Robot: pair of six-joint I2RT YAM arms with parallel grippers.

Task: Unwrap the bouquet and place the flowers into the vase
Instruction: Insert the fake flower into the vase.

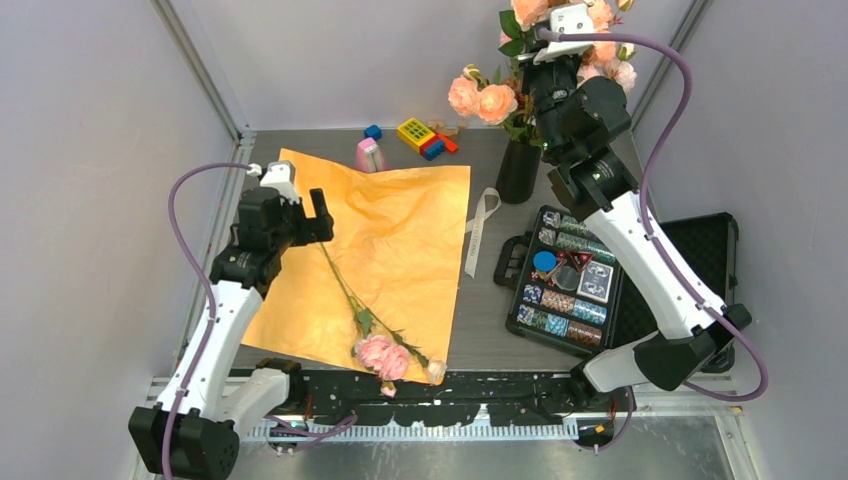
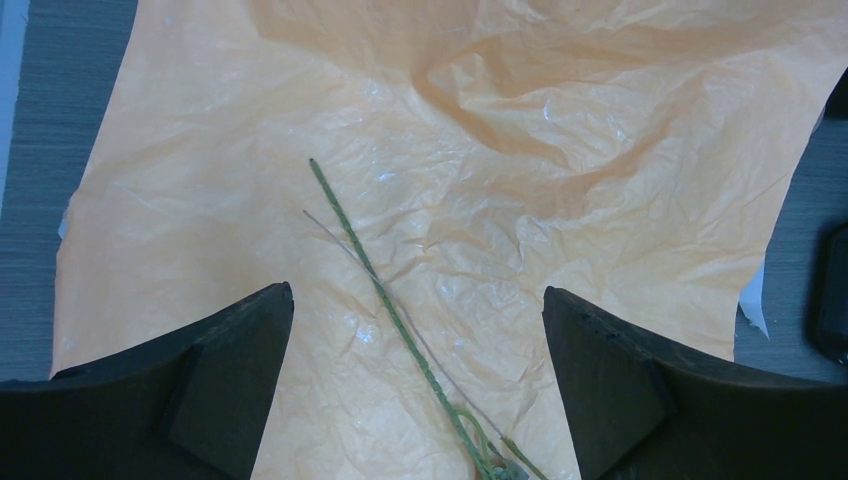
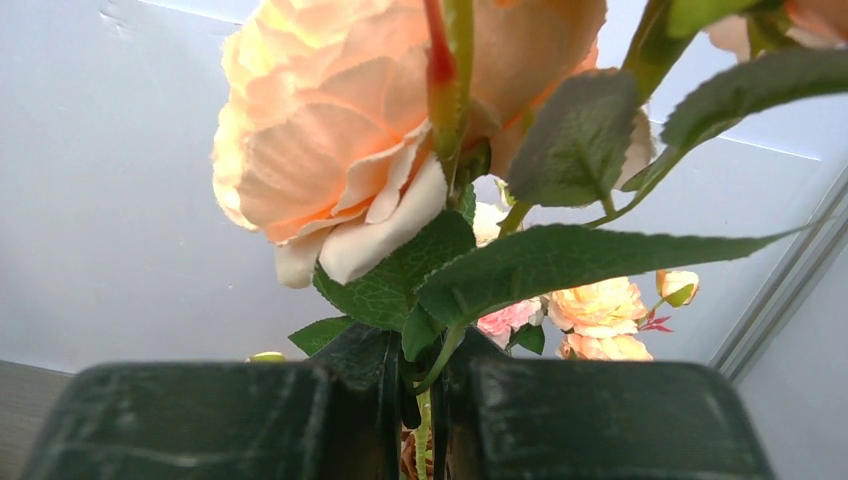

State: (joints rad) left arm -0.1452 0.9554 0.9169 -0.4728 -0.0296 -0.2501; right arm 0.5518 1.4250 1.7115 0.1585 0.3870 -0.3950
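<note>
Flowers fill the vase far right, the right gripper clamped narrow on one of their stems. A loose rose stem lies on the orange paper near left, under the wide-open left gripper; light, wiry and slippery, it probably grips best mid-stem.

- Top external: you look down from high behind the near edge onto the whole table.
- Left wrist: close, facing down on the orange paper, which top external also shows.
- Right wrist: very close, tilted up into the flowers.
</note>
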